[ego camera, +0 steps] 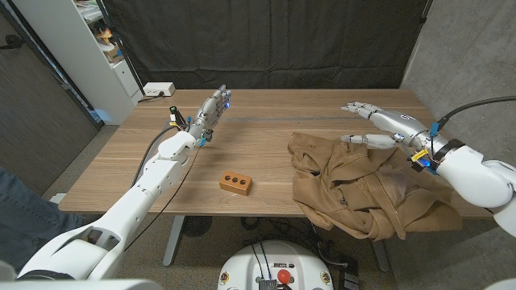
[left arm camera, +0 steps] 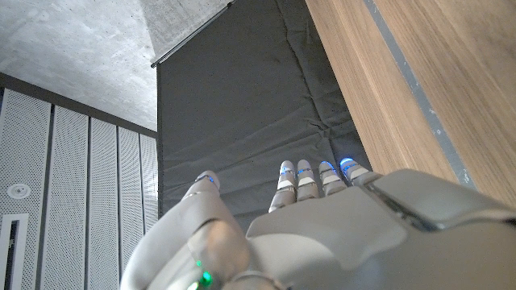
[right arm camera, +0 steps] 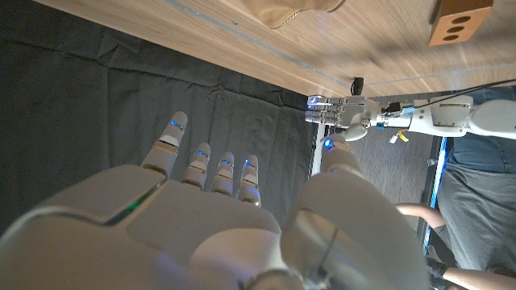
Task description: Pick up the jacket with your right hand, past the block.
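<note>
**Tan jacket crumpled on the table, both hands empty**

The left hand [ego camera: 211, 113] hovers over the table's [ego camera: 266, 165] left half, fingers straight and apart, holding nothing. A small brown block [ego camera: 235, 182] with dark holes lies near the front edge. Right of it, the tan jacket [ego camera: 363, 189] sprawls rumpled and folded. Above its far edge, the right hand [ego camera: 379, 125] is spread wide, empty.

The block [ego camera: 235, 182] lies on the table [ego camera: 266, 109], left of the jacket [ego camera: 359, 189].
</note>
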